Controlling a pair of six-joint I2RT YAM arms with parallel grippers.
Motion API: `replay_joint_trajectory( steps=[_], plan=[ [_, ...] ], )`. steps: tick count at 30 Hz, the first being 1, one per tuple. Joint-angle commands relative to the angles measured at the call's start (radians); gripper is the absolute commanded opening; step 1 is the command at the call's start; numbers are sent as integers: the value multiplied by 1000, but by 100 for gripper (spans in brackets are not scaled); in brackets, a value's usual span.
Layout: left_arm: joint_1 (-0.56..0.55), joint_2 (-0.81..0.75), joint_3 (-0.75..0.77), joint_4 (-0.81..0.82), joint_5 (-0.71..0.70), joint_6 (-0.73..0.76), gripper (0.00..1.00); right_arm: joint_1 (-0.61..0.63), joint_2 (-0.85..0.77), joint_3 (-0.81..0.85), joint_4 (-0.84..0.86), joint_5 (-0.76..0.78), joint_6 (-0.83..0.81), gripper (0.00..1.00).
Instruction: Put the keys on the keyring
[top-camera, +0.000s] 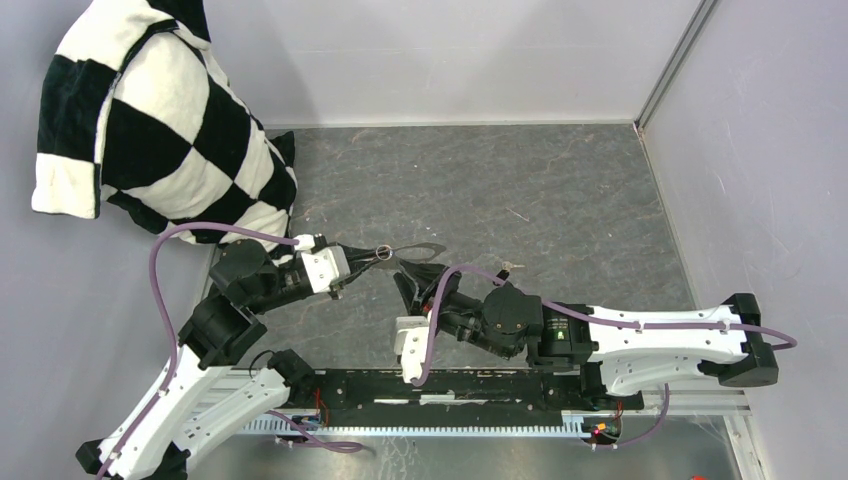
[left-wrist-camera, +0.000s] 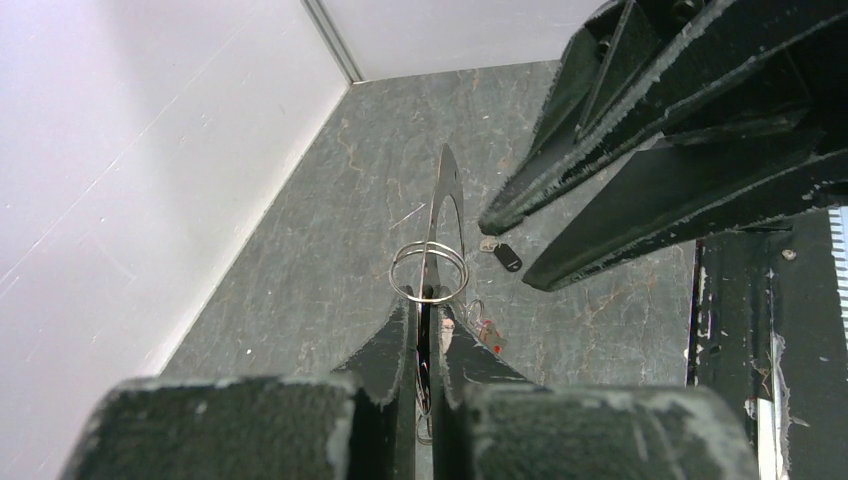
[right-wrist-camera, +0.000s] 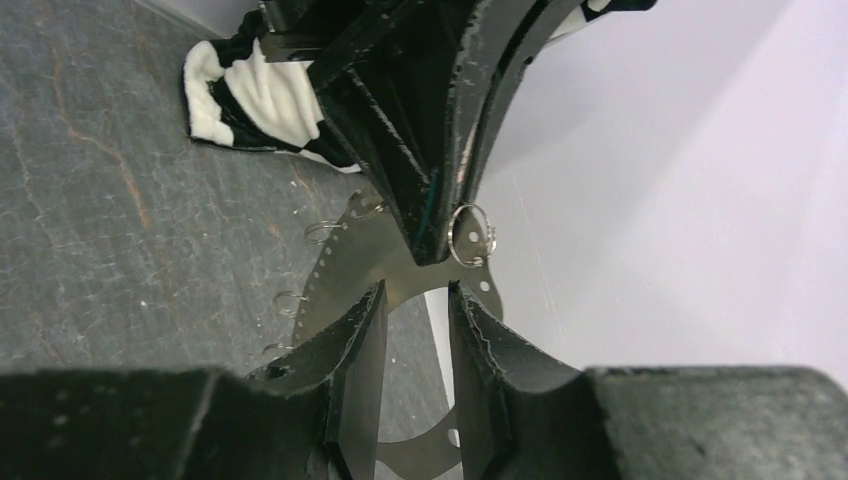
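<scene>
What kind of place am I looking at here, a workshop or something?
Most likely a robotics lab test cell rather than a workshop: the left arm and right arm are bolted to a rail at the edge of a grey table boxed in by plain white walls.

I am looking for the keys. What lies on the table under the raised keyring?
On the table below the keyring, slightly to one side, lie the black-headed key and the red-tagged key. The left fingers cover the spot right beneath them.
</scene>
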Motion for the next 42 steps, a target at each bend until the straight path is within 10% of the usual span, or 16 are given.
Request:
replay_joint_trajectory(
  steps=[1, 18, 42],
  plan=[
    [0, 3, 51, 34, 17, 18, 2, 3, -19, 17, 113, 37, -45, 35],
    [0, 6, 77, -22, 76, 24, 2, 2, 52, 34, 173, 71, -174, 34],
    [0, 23, 90, -21, 85, -12, 2, 3, 86, 47, 220, 60, -161, 4]
  ],
)
